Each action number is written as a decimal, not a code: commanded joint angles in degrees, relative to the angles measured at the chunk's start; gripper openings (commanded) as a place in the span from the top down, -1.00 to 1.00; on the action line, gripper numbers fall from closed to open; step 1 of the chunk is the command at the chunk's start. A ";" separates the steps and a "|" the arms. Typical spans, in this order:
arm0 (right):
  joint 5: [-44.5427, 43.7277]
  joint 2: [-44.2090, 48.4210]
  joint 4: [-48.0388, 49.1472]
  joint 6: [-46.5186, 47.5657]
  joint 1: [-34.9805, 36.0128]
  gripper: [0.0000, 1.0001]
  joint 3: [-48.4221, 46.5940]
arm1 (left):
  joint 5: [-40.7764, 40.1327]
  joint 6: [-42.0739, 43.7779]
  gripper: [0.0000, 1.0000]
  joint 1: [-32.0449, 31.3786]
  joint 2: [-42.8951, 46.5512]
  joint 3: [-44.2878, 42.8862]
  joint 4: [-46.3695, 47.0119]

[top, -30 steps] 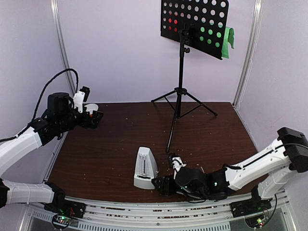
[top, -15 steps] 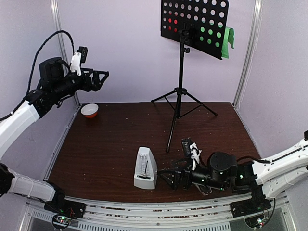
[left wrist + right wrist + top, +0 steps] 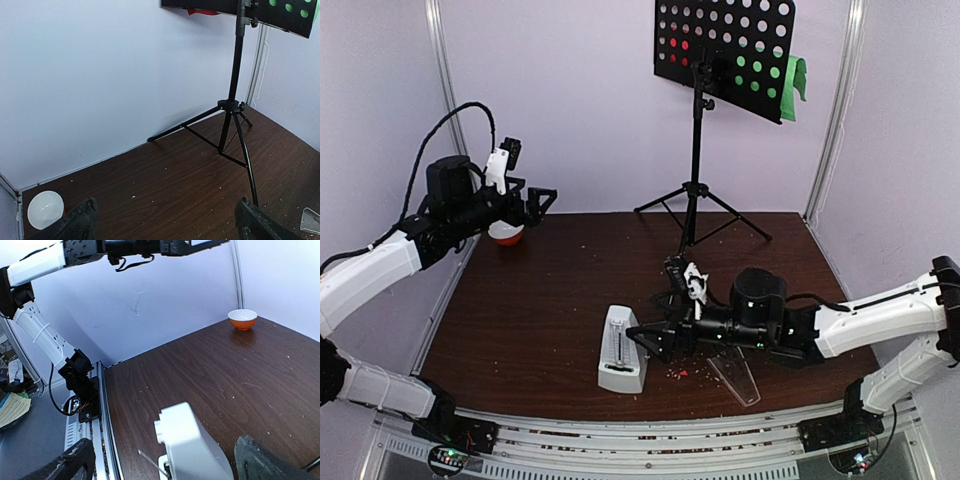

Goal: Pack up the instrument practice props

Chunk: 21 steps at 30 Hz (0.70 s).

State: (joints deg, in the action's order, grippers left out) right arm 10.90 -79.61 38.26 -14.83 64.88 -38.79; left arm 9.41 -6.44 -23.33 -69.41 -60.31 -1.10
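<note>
one white metronome (image 3: 621, 349) just ahead of the spread right tool (image 3: 642, 338)

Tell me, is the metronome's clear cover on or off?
Off. The clear cover lies flat on the table, apart from the white metronome, which stands bare.

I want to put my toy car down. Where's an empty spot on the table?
The biggest bare patch is the left-middle of the table, between the orange bowl and the white metronome. There's another in the back right corner, past the legs of the music stand. The front middle is crowded: metronome, right gripper and clear cover.
</note>
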 commanded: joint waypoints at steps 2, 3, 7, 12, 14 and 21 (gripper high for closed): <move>6.63 -4.70 2.28 8.60 -1.63 -1.00 -4.84 | -0.33 0.96 -0.96 0.17 0.71 -0.53 3.14; 8.10 -5.74 2.16 8.94 -1.99 -1.00 -5.89 | -0.54 0.93 -0.96 0.13 0.79 -0.55 3.05; 10.54 -9.19 1.29 10.57 -2.56 -1.00 -9.17 | -1.06 0.96 -0.96 0.13 0.92 -0.68 2.78; 11.37 -11.84 1.92 11.66 -3.44 -1.00 -10.71 | -1.70 0.98 -0.96 0.13 0.98 -0.84 2.31; 10.82 -12.79 2.51 11.33 -3.76 -1.00 -10.76 | -1.90 0.94 -0.96 0.13 1.07 -1.02 2.01; 9.53 -15.96 6.20 9.01 -4.05 -1.00 -9.53 | -3.77 1.45 -0.96 0.13 1.38 -0.66 2.08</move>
State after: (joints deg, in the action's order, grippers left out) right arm 20.78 -94.04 40.97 -4.75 61.12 -48.21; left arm 7.29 -6.22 -23.33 -68.99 -60.31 -1.10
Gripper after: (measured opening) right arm 0.999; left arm 0.982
